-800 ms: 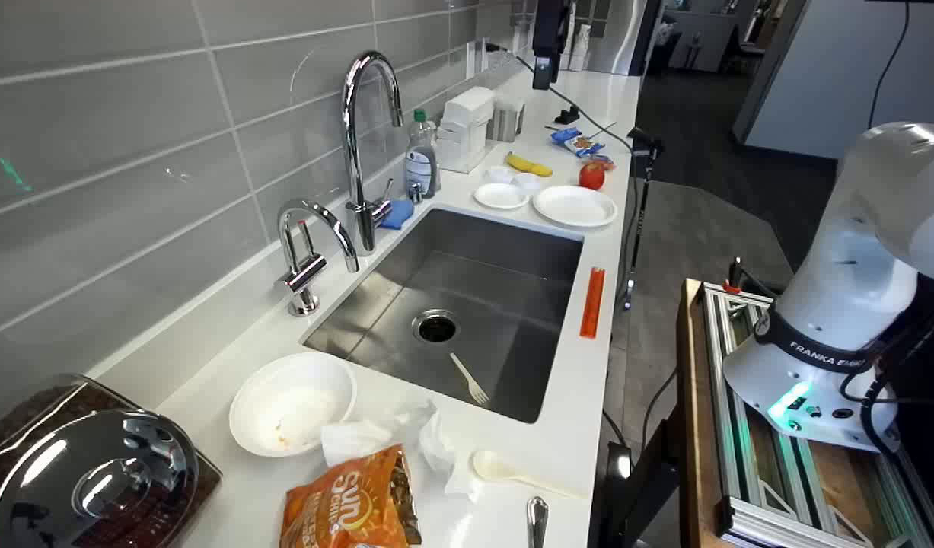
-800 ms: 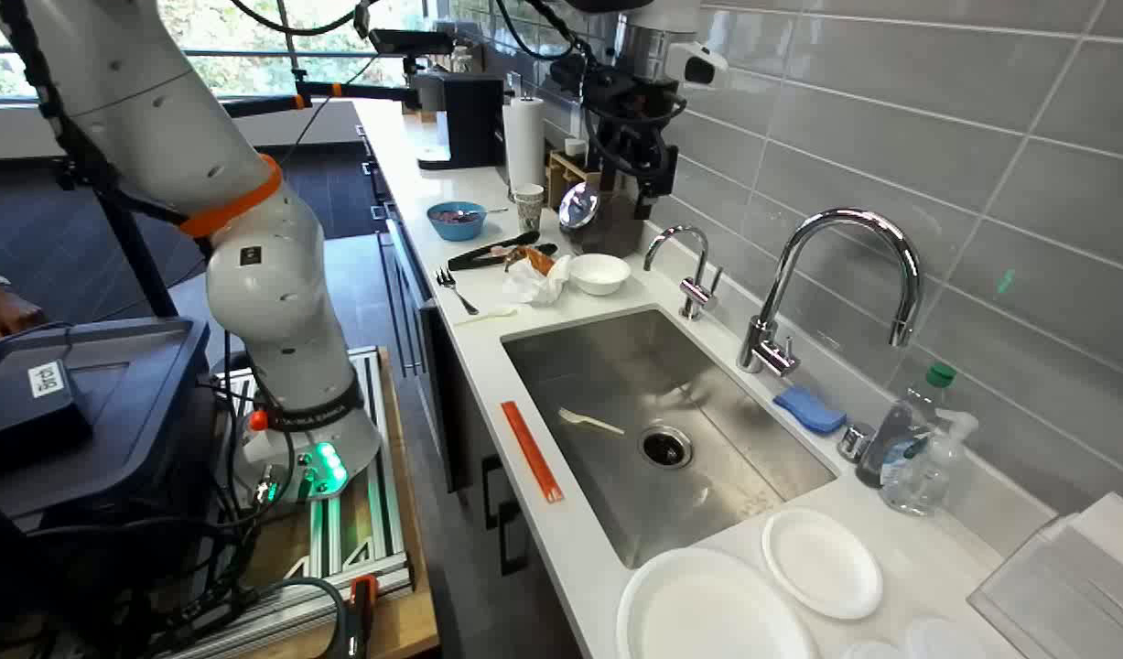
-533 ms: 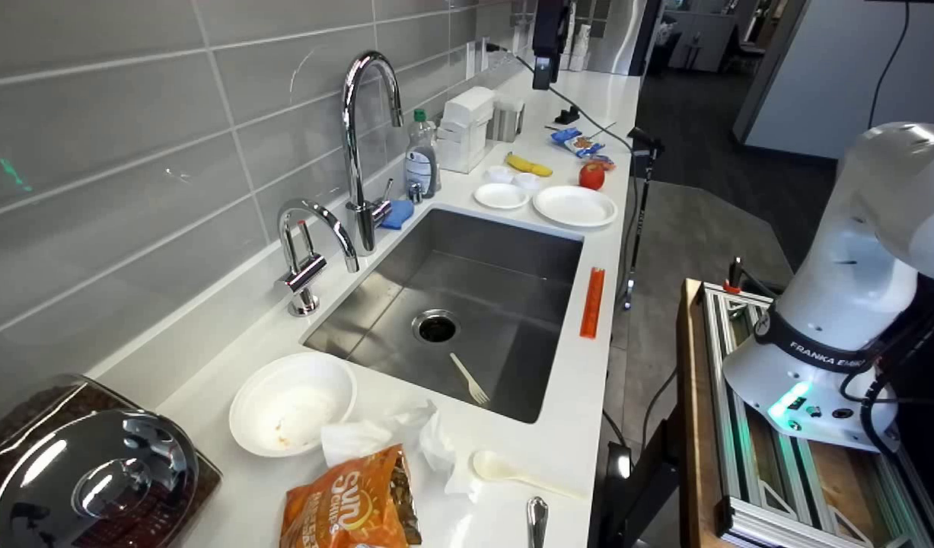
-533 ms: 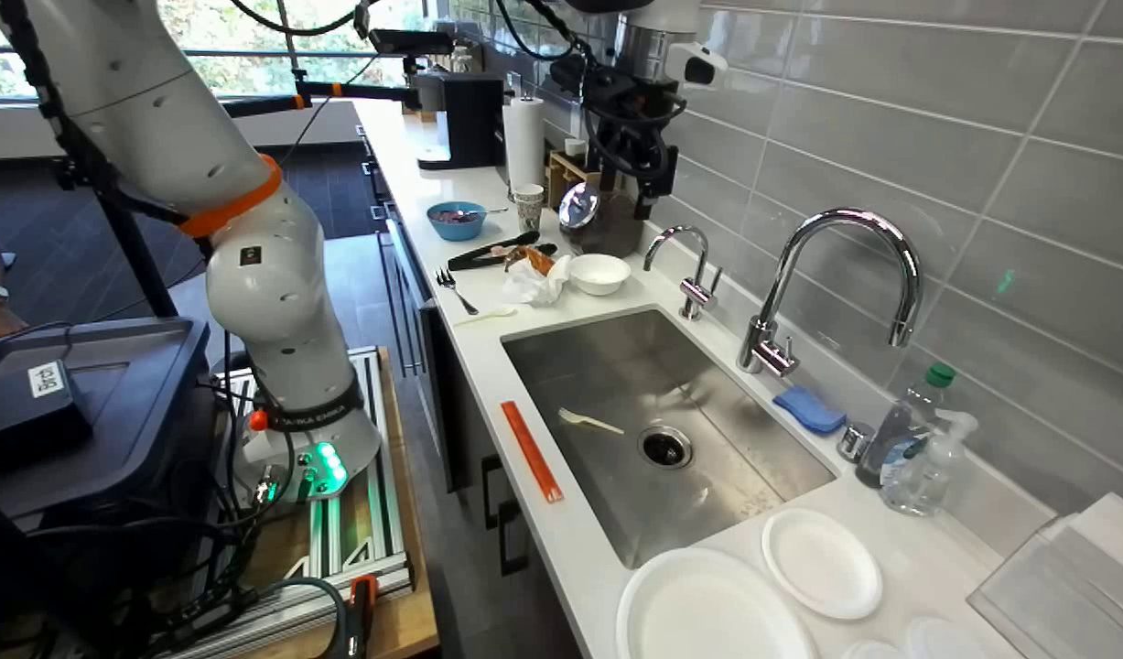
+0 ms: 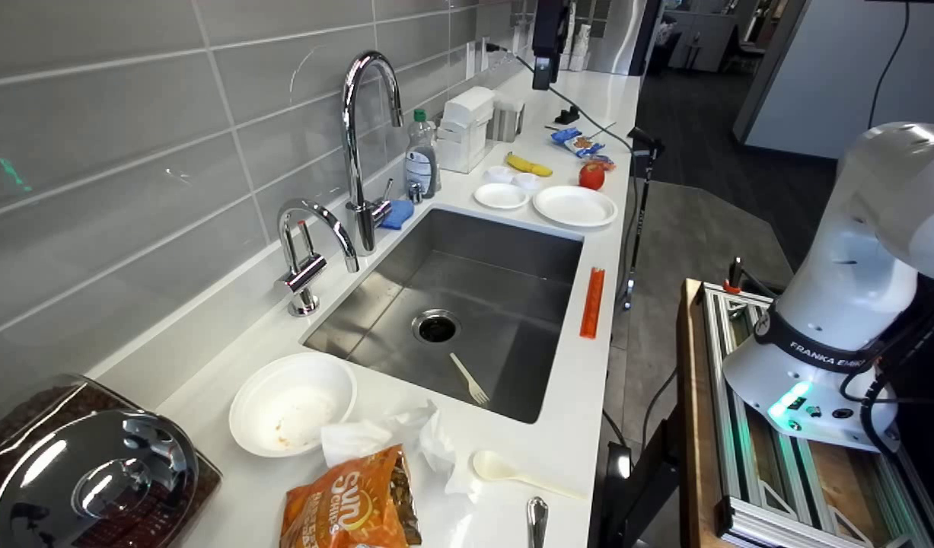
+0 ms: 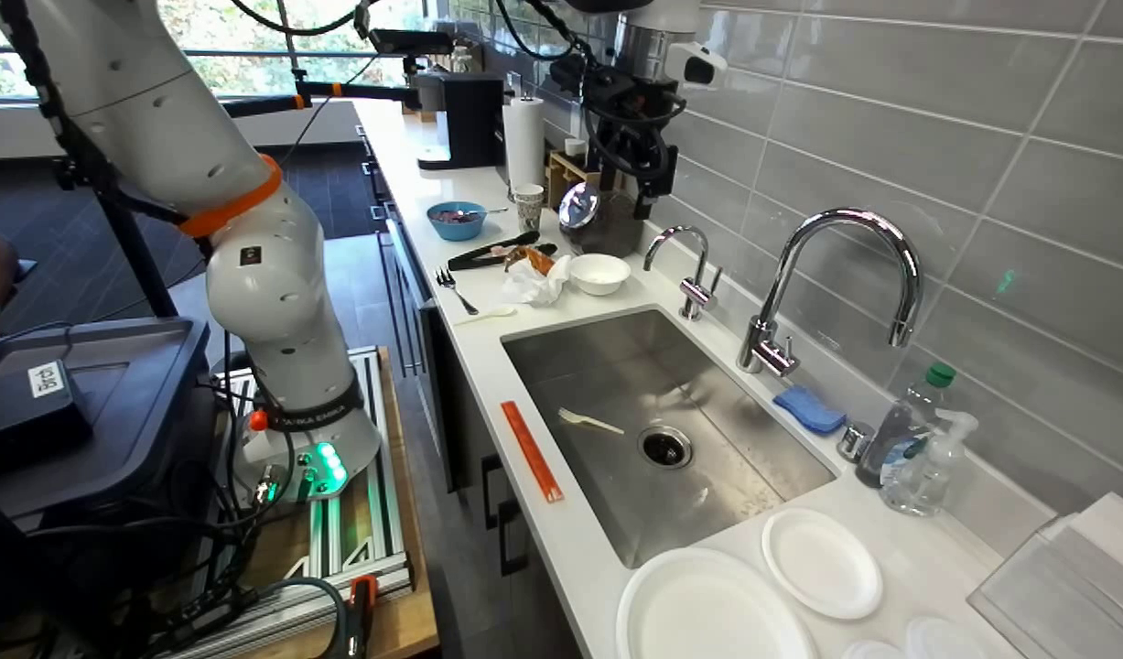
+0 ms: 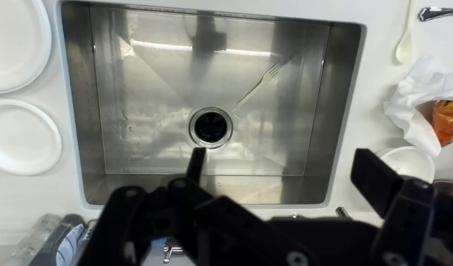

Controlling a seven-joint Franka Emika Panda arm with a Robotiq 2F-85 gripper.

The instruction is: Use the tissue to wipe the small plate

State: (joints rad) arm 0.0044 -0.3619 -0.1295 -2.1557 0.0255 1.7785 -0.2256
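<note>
- The gripper [image 7: 280,153] is spread wide above the sink [image 7: 148,111], with nothing held.
- Fetching of the one crumpled tissue [image 7: 420,90] (sheets cannot be counted), low to one side, is presumably in hand; sideways, downward travel is called for.
- To its other side, one small plate [image 7: 23,136] and one large plate [image 7: 14,44] are seen; below, one plastic fork [image 7: 265,79].

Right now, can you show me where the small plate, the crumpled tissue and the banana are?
Small plate [image 7: 23,137]: wrist view, on its bare middle.
Crumpled tissue [image 7: 414,90]: wrist view, on its wrinkled white middle.
Banana [image 5: 529,165]: in an exterior view, on the middle of its yellow peel.
</note>
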